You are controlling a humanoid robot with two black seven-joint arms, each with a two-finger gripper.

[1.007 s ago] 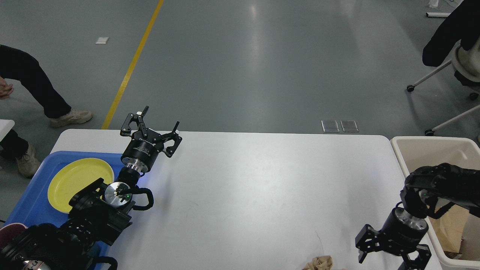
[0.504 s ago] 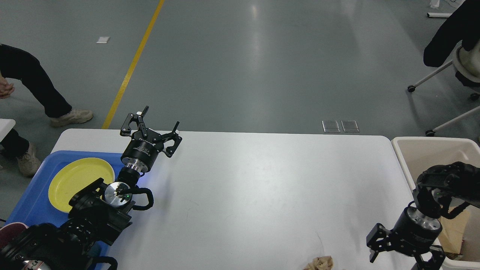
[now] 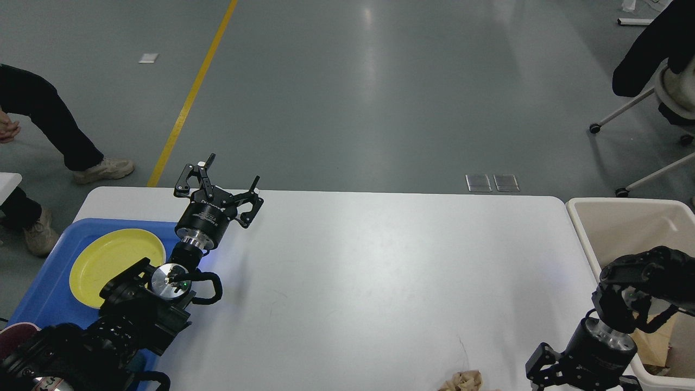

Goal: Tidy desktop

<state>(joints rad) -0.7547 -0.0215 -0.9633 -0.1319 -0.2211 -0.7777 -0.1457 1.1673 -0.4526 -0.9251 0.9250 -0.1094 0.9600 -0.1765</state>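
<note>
Left pincer (image 3: 222,183): raised over the far left edge of the worktop (image 3: 380,260), its two black fingers spread wide apart, nothing between them. White lettering sits on the cylindrical body below the fingers; the print is too small to read.

Right pincer (image 3: 583,380): low at the near right corner, pointing down and cut off by the bottom of the view. Its fingers stand apart.

Worktop: large, white, rounded corners, filling the middle of the view. Mostly bare, with faint scuff marks near the front.

Crumpled brown paper (image 3: 461,381): on the worktop at the near edge, just left of the right pincer, partly out of view.

Blue tray (image 3: 49,282): on the left end of the worktop, partly under the left arm. Holds a yellow plate (image 3: 108,260).

Beige bin (image 3: 624,217): just beside the right end of the worktop. Brown paper scraps lie inside, partly hidden by the right arm.

Risks, as judged:
- The crumpled paper lies right at the near edge; a careless approach by the right pincer could push it off.
- Much of that pincer is out of view, so aligning a grasp is uncertain.
- The right arm hangs close to the bin wall and could knock it while swinging.

Other writing: none legible.
</note>
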